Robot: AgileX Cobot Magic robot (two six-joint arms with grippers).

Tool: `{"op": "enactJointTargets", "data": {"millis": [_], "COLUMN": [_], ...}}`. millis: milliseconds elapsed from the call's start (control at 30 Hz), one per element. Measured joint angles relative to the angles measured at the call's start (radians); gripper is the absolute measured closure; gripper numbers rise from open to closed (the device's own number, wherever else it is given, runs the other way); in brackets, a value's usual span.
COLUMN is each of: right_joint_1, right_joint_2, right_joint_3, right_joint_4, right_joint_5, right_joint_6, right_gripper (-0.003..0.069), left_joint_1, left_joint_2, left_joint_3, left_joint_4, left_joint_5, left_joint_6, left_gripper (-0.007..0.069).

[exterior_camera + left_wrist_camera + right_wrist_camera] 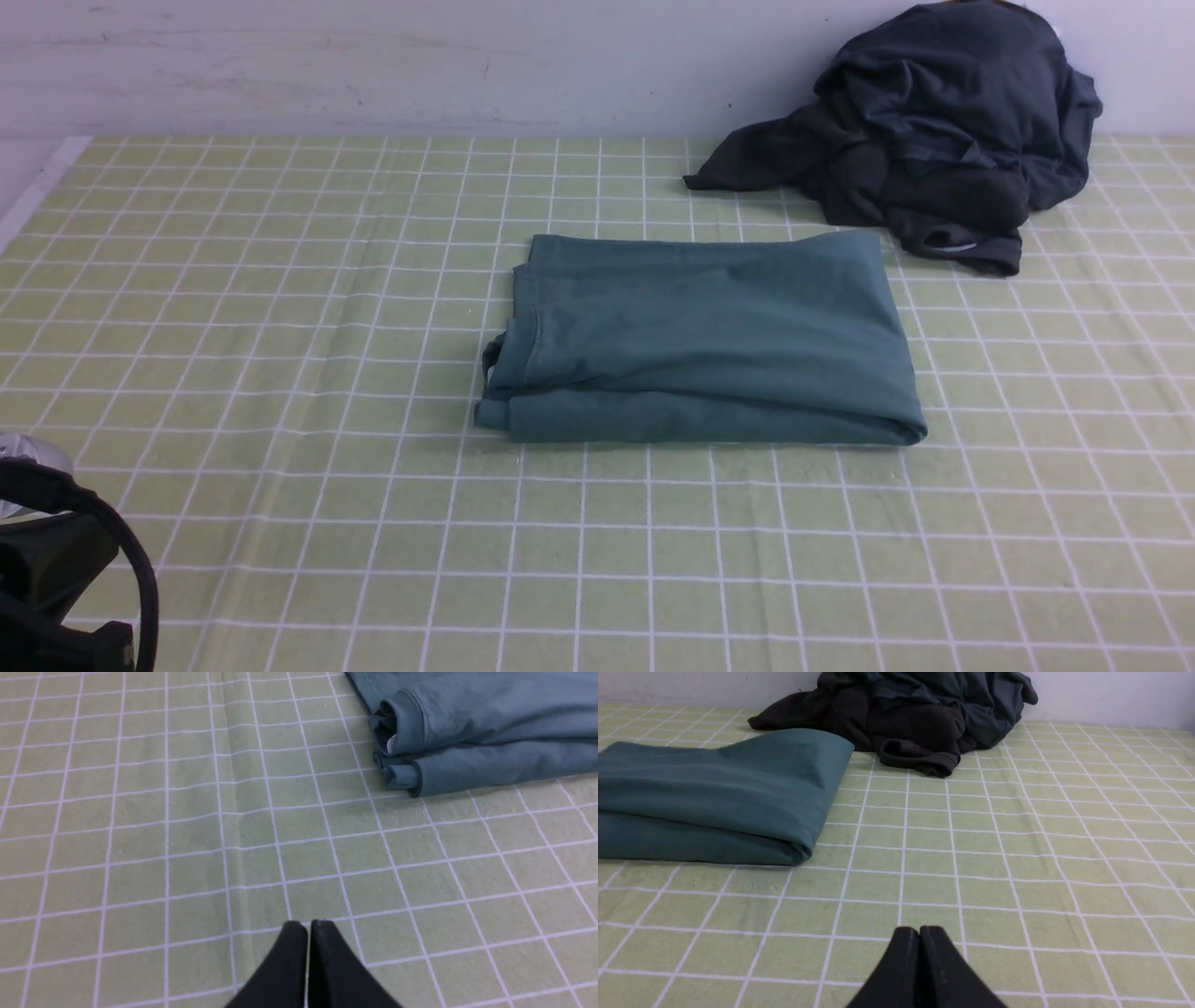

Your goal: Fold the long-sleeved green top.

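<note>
The green top (709,341) is laid folded into a flat rectangle near the middle of the counter, somewhat toward the far edge. Several layers are stacked in it: a rounded fold is seen along the near side, and the cuffs and hems are gathered at the end facing the left edge, where a small white label is visible in the left wrist view. The tablecloth (280,373), light green with a white grid, is spread over the whole counter, with a few lengthwise creases left of the top.

A heap of dark clothes (934,131) is piled at the far right corner against the wall, close to the top's far right corner; whether they touch cannot be told.

The left gripper (308,926) is held over bare cloth, well apart from the top, with its fingers pressed together and nothing between them. The right gripper (919,931) is likewise clenched on nothing, over bare cloth off the top's right end.
</note>
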Motion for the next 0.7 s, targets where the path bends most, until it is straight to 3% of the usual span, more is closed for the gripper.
{"op": "enactJointTargets", "data": {"millis": [567, 700], "right_joint_1": [0.0, 0.0], "right_joint_2": [0.0, 0.0], "right_joint_3": [0.0, 0.0], "right_joint_4": [-0.015, -0.015], "right_joint_5": [-0.001, -0.001], "right_joint_6": [0.0, 0.0], "right_gripper": [0.0672, 0.0672], "left_joint_1": [-0.003, -0.034], "left_joint_2": [-0.003, -0.12], "left_joint_3": [0.0, 0.074], "left_joint_4": [0.0, -0.012], "left_joint_5": [0.0, -0.032], "left_joint_6": [0.0, 0.0], "left_gripper": [0.0627, 0.0627]}}
